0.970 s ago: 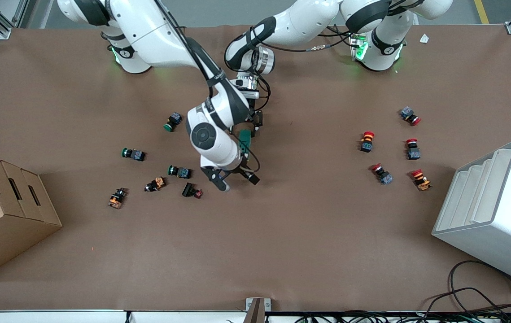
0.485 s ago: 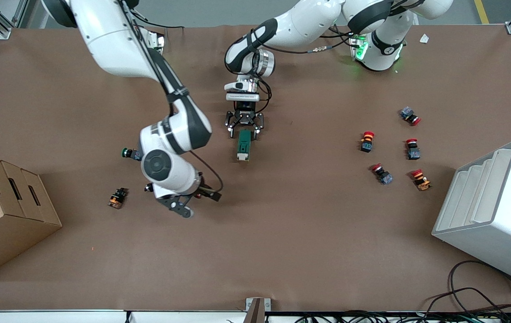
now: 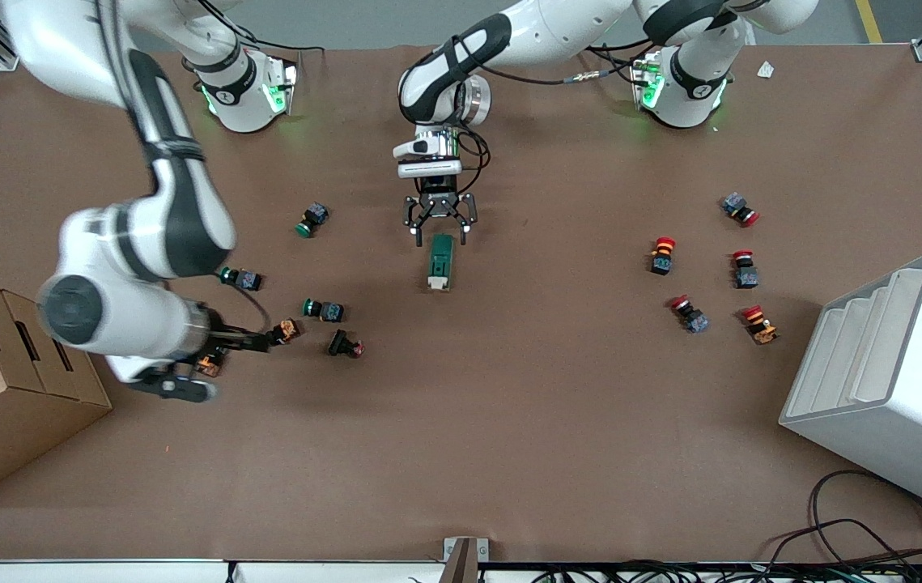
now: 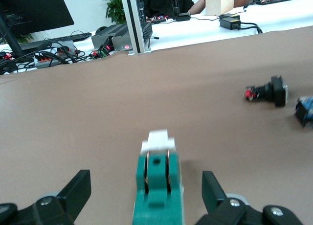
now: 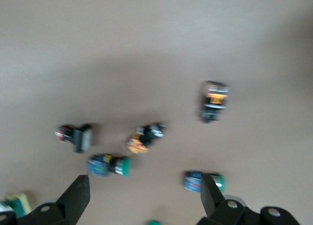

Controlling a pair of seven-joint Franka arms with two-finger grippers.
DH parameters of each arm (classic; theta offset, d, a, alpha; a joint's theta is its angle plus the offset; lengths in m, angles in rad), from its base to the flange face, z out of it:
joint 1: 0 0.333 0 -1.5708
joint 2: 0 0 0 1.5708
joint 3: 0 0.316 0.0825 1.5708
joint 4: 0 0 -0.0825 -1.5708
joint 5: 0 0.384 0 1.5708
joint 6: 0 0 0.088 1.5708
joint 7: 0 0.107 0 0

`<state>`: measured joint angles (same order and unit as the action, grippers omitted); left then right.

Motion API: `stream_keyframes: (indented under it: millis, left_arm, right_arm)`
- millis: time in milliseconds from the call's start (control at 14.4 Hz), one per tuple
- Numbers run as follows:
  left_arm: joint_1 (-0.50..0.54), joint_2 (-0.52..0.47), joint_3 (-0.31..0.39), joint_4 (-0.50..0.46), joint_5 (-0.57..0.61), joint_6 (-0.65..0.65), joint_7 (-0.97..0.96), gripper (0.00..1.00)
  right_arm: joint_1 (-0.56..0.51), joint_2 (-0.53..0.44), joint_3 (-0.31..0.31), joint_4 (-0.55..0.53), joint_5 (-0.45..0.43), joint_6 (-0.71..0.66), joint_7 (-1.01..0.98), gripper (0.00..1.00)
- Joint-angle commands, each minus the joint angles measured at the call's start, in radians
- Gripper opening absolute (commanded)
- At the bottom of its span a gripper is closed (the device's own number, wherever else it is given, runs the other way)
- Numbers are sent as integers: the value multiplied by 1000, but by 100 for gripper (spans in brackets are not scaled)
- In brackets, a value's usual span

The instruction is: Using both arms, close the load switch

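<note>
Left pincer (image 3: 439, 230) stood spread, released, at the load switch's (image 3: 439, 262) dark end on the bench (image 3: 509, 421). Right pincer (image 5: 142, 205) gaped above buttons (image 3: 323, 309) well apart from the switch. Switch judged light, rigid; grip its flat sides.

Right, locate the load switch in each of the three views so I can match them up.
Front view: the load switch lies mid-table, just below the open left gripper.
Left wrist view: the load switch fills the lower middle, cream lever end up, between the fingers.
Right wrist view: only a green and cream sliver at the lower corner, likely the switch.
Shared landmark: the black button with a red tip.
</note>
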<state>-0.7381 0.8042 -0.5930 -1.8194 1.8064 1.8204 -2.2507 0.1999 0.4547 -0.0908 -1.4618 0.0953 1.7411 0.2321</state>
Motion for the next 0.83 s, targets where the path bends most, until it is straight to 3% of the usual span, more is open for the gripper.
stream_keyframes:
  millis: [0, 208, 346, 762]
  left_arm:
    - [196, -39, -167, -18, -19, 31, 139, 100]
    - [467, -36, -434, -6, -115, 31, 409, 100]
    - [569, -34, -540, 41, -221, 25, 622, 100]
    - [552, -34, -565, 244, -451, -51, 782, 100]
  right_arm:
    - [-114, -111, 60, -49, -58, -81, -135, 100]
    - [-171, -177, 62, -49, -101, -133, -230, 100]
    - [-191, -203, 63, -49, -115, -147, -241, 100]
    - [-192, -225, 68, -22, -166, -149, -260, 100]
